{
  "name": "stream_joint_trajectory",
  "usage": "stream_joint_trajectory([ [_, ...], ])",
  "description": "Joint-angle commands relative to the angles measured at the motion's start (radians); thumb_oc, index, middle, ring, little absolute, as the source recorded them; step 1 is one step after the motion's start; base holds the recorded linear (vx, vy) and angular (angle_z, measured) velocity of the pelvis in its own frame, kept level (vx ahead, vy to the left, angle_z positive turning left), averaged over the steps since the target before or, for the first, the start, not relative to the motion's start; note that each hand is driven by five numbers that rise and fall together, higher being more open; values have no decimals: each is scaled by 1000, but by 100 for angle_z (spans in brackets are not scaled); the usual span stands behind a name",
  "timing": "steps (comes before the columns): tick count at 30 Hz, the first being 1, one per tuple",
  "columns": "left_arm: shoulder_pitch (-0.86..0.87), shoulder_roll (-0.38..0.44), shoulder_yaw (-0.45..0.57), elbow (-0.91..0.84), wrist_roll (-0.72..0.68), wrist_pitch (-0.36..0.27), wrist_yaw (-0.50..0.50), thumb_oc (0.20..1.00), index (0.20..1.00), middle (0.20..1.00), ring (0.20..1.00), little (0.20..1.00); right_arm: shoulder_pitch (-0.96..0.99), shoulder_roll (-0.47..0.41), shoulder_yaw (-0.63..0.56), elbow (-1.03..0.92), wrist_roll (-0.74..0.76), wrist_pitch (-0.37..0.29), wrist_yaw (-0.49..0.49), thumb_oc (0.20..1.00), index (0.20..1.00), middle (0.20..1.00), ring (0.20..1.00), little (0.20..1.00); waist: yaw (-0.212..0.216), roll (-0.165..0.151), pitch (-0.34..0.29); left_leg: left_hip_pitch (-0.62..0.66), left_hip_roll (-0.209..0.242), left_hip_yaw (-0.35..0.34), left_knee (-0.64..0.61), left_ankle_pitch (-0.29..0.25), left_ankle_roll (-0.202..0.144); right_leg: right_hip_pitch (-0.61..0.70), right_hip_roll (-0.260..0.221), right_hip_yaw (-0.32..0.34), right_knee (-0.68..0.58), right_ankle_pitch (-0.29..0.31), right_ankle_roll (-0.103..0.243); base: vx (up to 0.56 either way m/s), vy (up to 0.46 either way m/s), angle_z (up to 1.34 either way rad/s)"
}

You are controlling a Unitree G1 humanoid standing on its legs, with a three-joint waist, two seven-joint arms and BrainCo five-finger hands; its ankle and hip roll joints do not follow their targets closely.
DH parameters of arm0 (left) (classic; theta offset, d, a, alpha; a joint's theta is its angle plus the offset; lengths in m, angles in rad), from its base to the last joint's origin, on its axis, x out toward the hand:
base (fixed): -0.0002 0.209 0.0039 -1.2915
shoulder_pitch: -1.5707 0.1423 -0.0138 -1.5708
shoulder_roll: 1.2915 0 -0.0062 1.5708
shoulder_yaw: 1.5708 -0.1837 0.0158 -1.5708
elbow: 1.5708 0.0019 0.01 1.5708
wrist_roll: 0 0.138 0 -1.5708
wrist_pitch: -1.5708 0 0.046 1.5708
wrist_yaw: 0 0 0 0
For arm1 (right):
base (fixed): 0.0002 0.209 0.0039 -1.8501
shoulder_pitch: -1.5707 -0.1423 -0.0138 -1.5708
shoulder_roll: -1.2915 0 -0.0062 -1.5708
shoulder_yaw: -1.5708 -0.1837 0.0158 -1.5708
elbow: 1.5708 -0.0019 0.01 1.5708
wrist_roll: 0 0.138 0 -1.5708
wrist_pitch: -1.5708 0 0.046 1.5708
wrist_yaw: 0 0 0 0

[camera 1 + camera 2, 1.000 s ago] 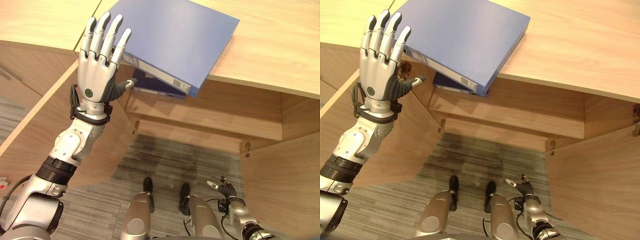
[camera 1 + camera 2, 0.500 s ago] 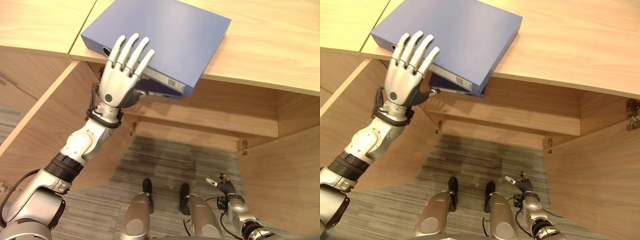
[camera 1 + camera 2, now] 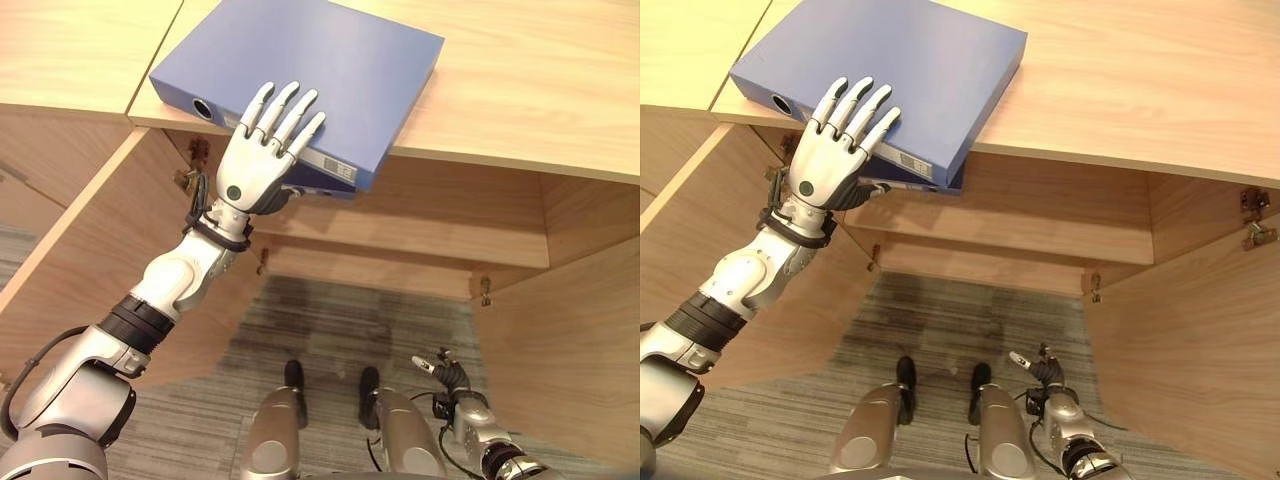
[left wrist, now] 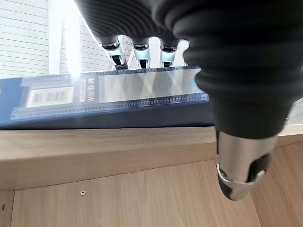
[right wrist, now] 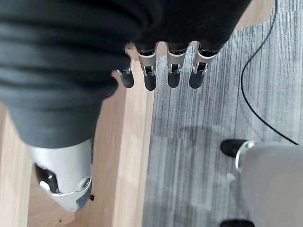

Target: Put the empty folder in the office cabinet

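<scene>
Since a second ago your left hand (image 3: 250, 175) dropped lower; its straight, spread fingers (image 3: 290, 112) press the blue folder's (image 3: 320, 70) spine atop the cabinet (image 3: 520, 90). Right hand (image 3: 447, 375) hangs relaxed near the floor (image 3: 330, 320).

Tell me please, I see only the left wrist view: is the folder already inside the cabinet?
Observer: No. The folder lies flat on the cabinet top, with one corner past the edge.
Operator: Are the doors open?
Observer: Yes. The left door and the right door both stand open.
Operator: And the right hand?
Observer: The right hand hangs low, fingers relaxed, holding nothing.
</scene>
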Motion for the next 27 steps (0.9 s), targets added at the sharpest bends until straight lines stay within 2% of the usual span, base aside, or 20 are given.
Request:
stream_joint_trajectory([
  [1,-117,-20,-14,6,19,13,11,1000,1000,1000,1000,1000,10,2,3,-12,30,-29,9,1000,1000,1000,1000,1000,15,16,-28,25,59,-10,55,-84,-57,5,-68,13,-37,44,156,0,0,0],
  [12,-164,-50,-56,34,20,11,-14,1000,1000,1000,1000,1000,1,5,9,2,28,-22,13,1000,1000,1000,1000,1000,8,17,-26,22,61,-6,62,-88,-54,3,-68,16,-34,42,155,0,0,0],
  [27,-187,-74,-90,105,18,38,-25,1000,1000,1000,1000,1000,-8,-1,10,-16,46,-29,13,1000,1000,1000,1000,1000,2,15,-24,21,65,-3,58,-86,-53,1,-67,17,-37,44,157,0,0,0],
])
